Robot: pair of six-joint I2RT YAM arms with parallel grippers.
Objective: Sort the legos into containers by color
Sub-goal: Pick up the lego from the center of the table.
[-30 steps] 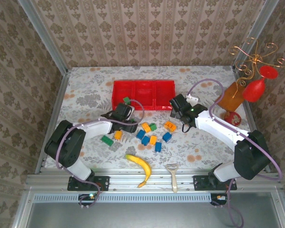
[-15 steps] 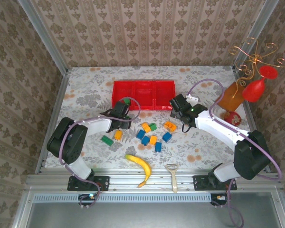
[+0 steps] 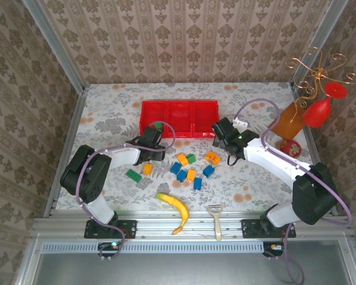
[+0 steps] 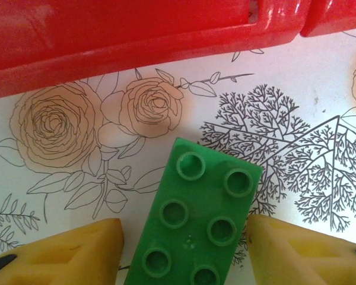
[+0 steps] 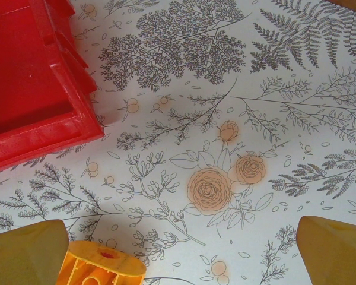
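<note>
- Left pincer (image 4: 184, 234) is part open around a green lego (image 4: 199, 214), a yellow finger on each long side, and it sits level with studs up. It is still on the counter (image 3: 243, 178).
- That brick lies close to the near wall of the red tray (image 3: 181, 119), at its left end. My guess is that's the green compartment.
- Right pincer (image 5: 181, 243) is spread wide, raised beside the tray's right corner, with an orange lego (image 5: 104, 266) by one finger. Probably lining that one up.
- The other legos (image 3: 190, 167) sit loose between the arms.

Green lego (image 4: 196, 231) beside red tray (image 4: 136, 35); other legos (image 3: 182, 159) scattered.
</note>
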